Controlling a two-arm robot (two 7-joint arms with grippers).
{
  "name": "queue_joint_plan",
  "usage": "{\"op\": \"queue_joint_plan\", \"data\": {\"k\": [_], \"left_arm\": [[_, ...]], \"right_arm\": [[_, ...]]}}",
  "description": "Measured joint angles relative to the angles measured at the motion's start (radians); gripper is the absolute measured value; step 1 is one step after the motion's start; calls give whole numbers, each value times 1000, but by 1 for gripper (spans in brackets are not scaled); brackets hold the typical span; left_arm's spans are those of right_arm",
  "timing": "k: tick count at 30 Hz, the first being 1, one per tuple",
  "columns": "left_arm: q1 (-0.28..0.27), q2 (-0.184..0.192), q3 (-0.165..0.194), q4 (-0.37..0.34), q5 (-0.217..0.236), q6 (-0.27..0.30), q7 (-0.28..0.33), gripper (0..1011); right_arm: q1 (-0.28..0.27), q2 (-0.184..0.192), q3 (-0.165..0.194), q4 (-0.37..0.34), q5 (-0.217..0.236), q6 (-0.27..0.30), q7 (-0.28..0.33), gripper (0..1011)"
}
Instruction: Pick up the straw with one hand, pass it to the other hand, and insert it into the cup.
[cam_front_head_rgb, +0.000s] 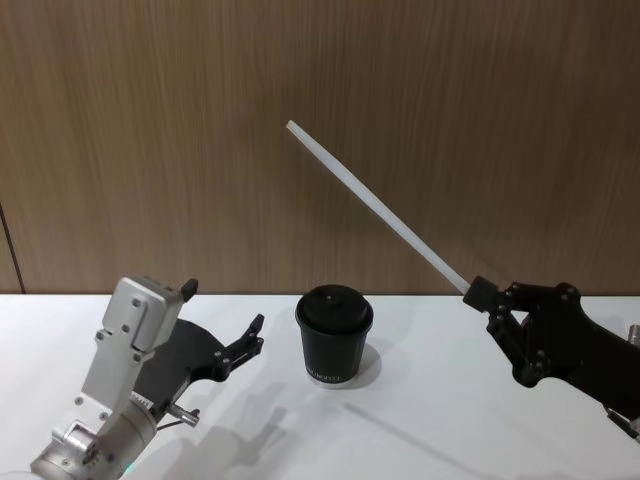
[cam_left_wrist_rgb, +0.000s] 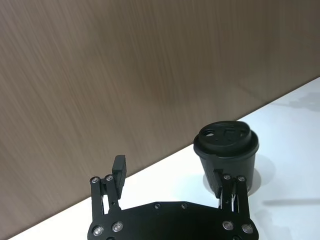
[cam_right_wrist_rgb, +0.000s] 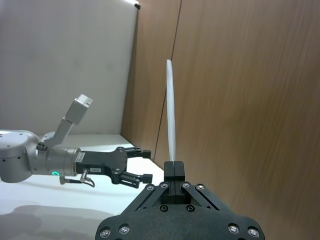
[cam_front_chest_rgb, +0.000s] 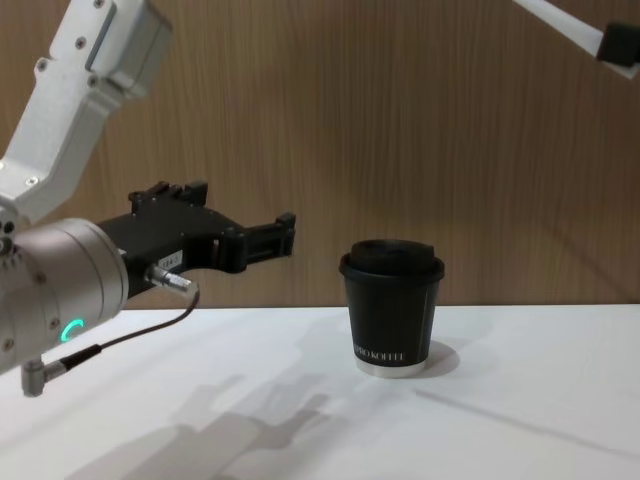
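Observation:
The white straw (cam_front_head_rgb: 378, 208) slants up and to the left in the air, its lower end clamped in my right gripper (cam_front_head_rgb: 481, 294), which is shut on it above the table right of the cup. The straw (cam_right_wrist_rgb: 171, 115) rises straight out of the shut right gripper (cam_right_wrist_rgb: 174, 169), and its lower end (cam_front_chest_rgb: 562, 22) shows at the top right. The black lidded cup (cam_front_head_rgb: 334, 336) stands upright at the table's centre. My left gripper (cam_front_head_rgb: 252, 340) hovers open just left of the cup (cam_front_chest_rgb: 392, 306), fingers (cam_left_wrist_rgb: 119, 171) spread wide with nothing between them, pointing towards the cup (cam_left_wrist_rgb: 227, 152).
A white table (cam_front_head_rgb: 440, 430) spreads under both arms, with a brown wood-grain wall (cam_front_head_rgb: 150, 150) close behind the cup. The left arm's silver wrist (cam_front_chest_rgb: 50, 290) with its teal ring and thin cable sits low at the left.

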Motion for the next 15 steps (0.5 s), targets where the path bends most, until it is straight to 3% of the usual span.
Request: {"op": "queue_joint_plan", "data": {"k": [5, 15], "left_arm": [[0, 9, -8, -14, -28, -1, -37, 1003], [2, 36, -44, -66, -135, 2, -156, 1003]], "right_arm": [[3, 2, -1, -7, 13, -3, 15, 0], [6, 3, -2, -12, 27, -5, 30, 0]]}}
